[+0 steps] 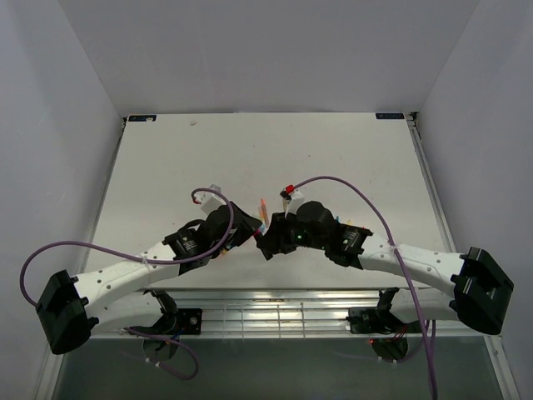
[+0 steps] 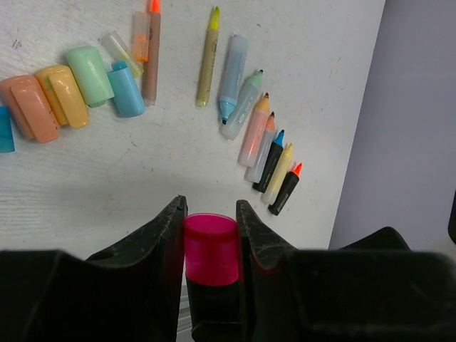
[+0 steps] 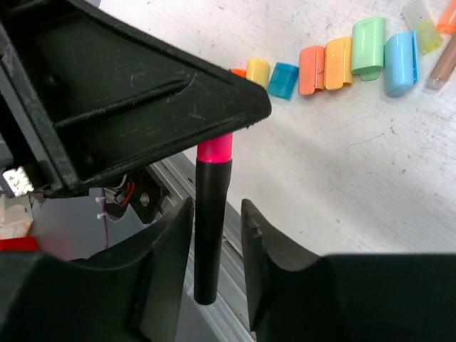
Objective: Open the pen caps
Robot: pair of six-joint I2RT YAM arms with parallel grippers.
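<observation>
Top view: the left pincer (image 1: 255, 232) and right pincer (image 1: 266, 242) meet tip to tip over the near middle of the white tabletop (image 1: 250, 150). The pen between them is hidden by the black wrists, and neither arm is clearly the nearer.

Left wrist view: the pink cap (image 2: 211, 248), a smooth glossy stub with a flat round end, sits between the left fingers, which press both its sides, a narrow hold on the cap. Far on the matte, scuffed tabletop a row of uncapped pens (image 2: 253, 132) fans out to the right, with pastel or black barrels and coloured tips. A row of loose caps (image 2: 57, 96), rounded and shiny, lies to the left.

Right wrist view: the black pen body (image 3: 211, 228), a plain matte cylinder, runs lengthwise from between the right fingers up into the left pincer, cap end leading. The cap looks seated on the barrel. The right jaws stand narrow but slack, one finger by the barrel and a sliver of gap at the other. A straight pull along that axis would, I judge, need the right pincer to clamp the barrel first.
</observation>
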